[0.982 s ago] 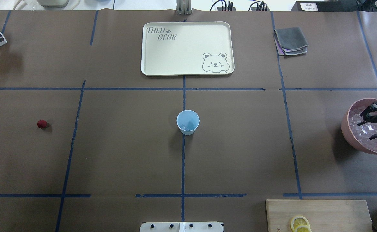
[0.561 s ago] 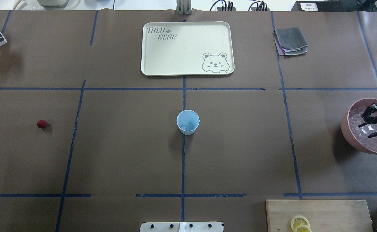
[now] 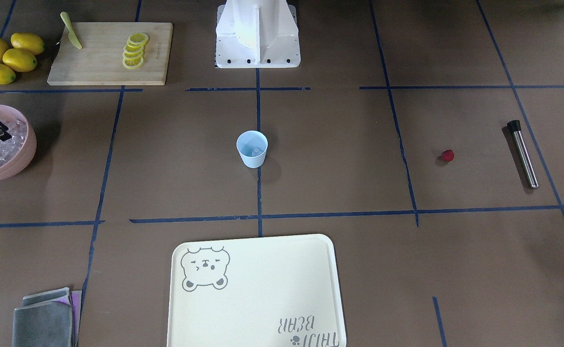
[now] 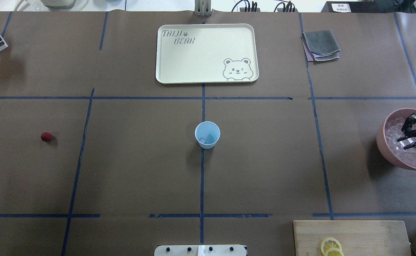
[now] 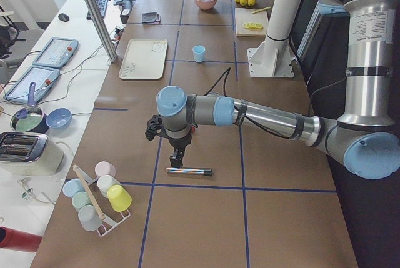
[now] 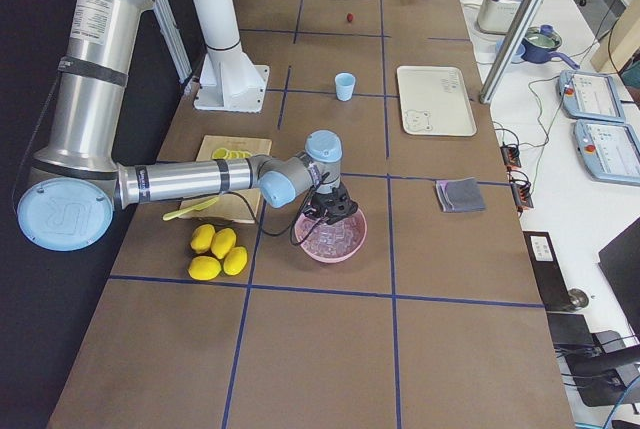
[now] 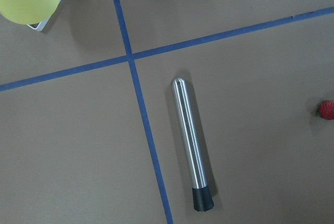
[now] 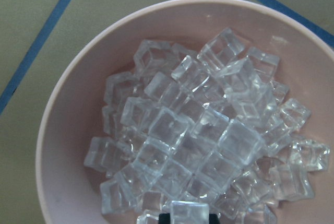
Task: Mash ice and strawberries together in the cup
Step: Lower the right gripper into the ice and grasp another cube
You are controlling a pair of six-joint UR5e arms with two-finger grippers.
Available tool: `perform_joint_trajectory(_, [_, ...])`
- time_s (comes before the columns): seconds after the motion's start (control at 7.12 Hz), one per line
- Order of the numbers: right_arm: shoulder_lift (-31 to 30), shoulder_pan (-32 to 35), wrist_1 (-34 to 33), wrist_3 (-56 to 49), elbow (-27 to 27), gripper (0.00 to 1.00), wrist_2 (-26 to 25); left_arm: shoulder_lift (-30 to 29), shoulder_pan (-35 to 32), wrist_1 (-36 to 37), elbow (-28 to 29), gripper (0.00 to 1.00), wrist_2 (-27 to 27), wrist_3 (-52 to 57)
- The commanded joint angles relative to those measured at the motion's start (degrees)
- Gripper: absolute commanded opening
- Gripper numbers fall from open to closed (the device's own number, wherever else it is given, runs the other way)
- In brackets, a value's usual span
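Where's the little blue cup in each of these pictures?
Front-facing: cup at centre, above the bear tray.
Overhead: cup at centre, below the tray.
Left side: cup far up the table, right of the tray.
Right side: cup upper middle, left of the tray.
Left wrist: absent.
Right wrist: absent.
Shared landmark: the tray.

Overhead view: from behind the robot, looking down on the brown paper-covered tabletop (image 4: 264, 170). Front view: opposite side, steeply down. Both share the small pale-blue plastic cup (image 4: 207, 134), well apart from the right tool (image 4: 406, 135). Side views look along the tabletop from either end. Right wrist view: close above clear glassy ice cubes (image 8: 198, 130) under its tool. Left wrist view: straight down on a slim steel rod (image 7: 190, 140).
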Motion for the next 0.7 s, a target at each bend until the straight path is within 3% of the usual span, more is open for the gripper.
perform_joint_trajectory(0.0, [0.48,-0.23,-0.49,0.06,5.06,0.0,0.02,0.07,0.0,0.0,0.07,1.0,0.0,0.0])
perform_joint_trajectory(0.28, [8.44,-1.46,-0.49,4.41,7.19,0.0,3.24,0.07,0.0,0.0,0.25,1.0,0.0,0.09])
perform_joint_trajectory(0.56, [19.5,-9.16,-0.76,7.35,6.58,0.0,2.83,0.33,0.0,0.0,0.25,1.0,0.0,0.09])
